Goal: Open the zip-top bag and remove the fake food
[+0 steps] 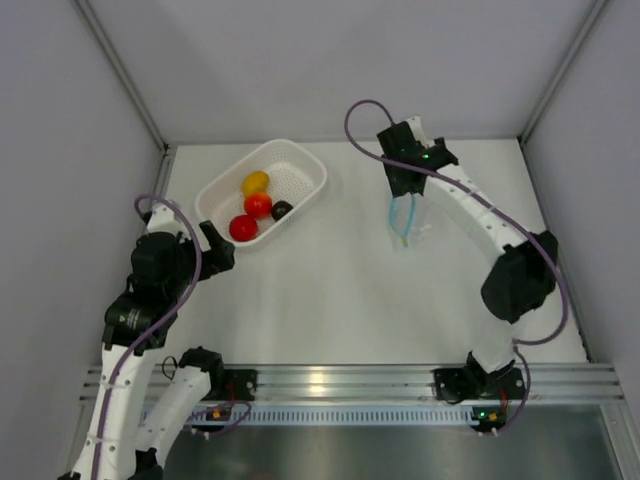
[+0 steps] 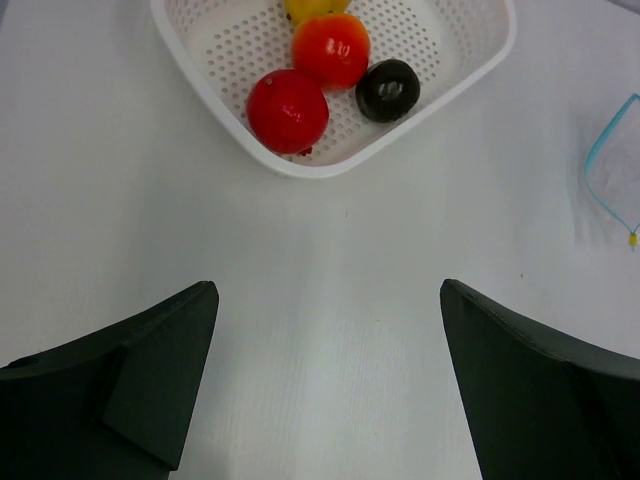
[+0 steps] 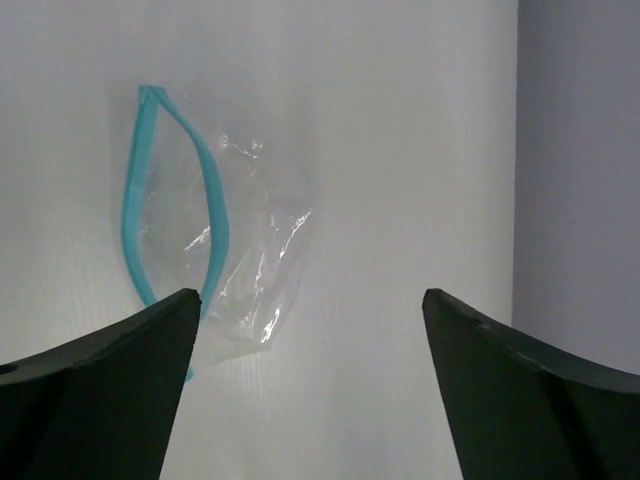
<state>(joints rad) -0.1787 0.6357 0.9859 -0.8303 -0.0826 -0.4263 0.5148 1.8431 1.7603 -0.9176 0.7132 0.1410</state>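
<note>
"Food coming out of the bag yet, or is that part done?"

"Looking done, I'd judge — the bag is lying flat on the table, right of centre in the overhead view, and nothing coloured is showing through the plastic."

"And the zip?"

"Its blue strip is gaping in a long loop at the left of the right wrist view, so the mouth is standing open."

"Where are the pieces sitting?"

"All four are resting in the white basket at the upper left of the overhead view: the yellow one, the tomato, the red ball and the dark one, well apart from the bag."

"Is either gripper holding anything?"

"No. The right gripper is hanging close by the bag with its fingers spread wide and nothing between them. The left gripper is pointing at the basket from the near side, fingers spread too and gripping nothing."

"So what is remaining?"

"Little, as far as I can tell — perhaps only pulling both arms back."
</note>
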